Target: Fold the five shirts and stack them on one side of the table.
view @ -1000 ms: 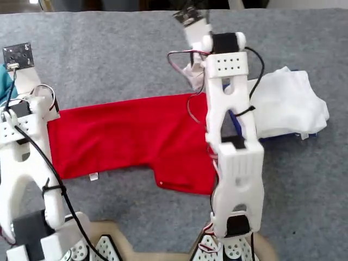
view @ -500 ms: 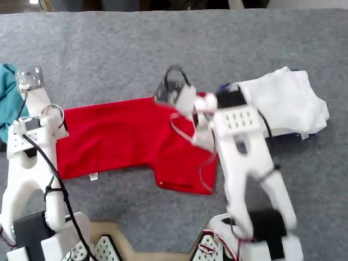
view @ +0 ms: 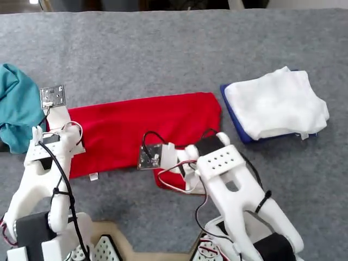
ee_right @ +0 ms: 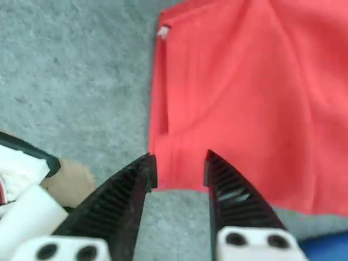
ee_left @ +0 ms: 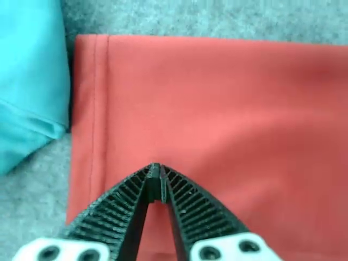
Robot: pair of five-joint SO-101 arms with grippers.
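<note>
Lying flat with its long axis running straight away from the folded white shirt (view: 277, 103), the red shirt (view: 136, 128); hovering parted and empty over its sleeve hem nearer that white shirt, the right gripper (ee_right: 178, 163); poising pinched together, gripping nothing evident, over the farthest end, the left gripper (ee_left: 156, 182).
</note>
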